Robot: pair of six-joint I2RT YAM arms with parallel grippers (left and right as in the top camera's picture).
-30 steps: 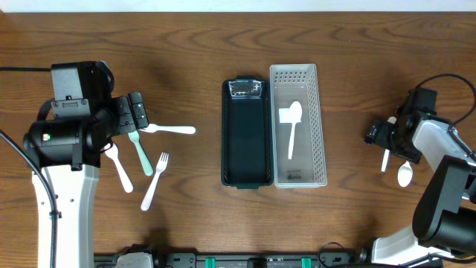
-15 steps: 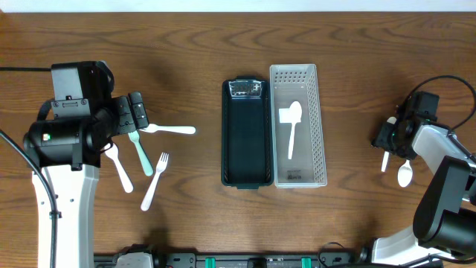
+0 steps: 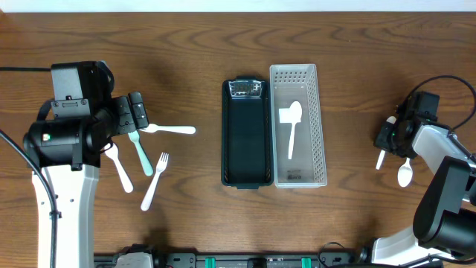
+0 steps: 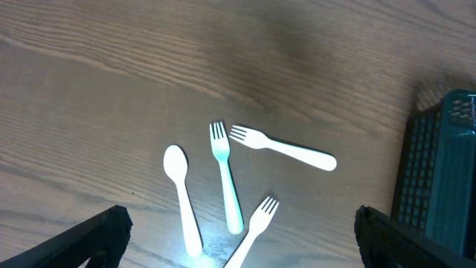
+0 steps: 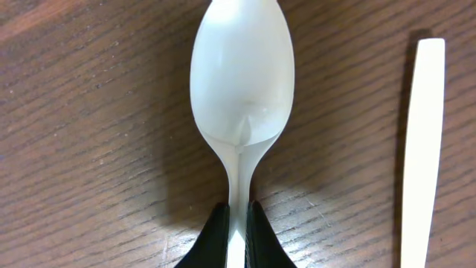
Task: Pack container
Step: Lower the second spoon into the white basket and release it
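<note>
Right wrist view: spoon (image 5: 238, 82) is pinched at its handle by the right end effector (image 5: 236, 217), low at the counter (image 5: 89, 149). Pick step is judged in hand; a lift and carry to the tray (image 3: 322, 126) is called for next.

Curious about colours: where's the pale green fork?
Overhead view: the pale green fork lies left on the table, between a white spoon and a white fork.

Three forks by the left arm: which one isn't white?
The mint-green fork, lying between the white spoon and the lower white fork. The lower one and the upper fork are plain white.
</note>
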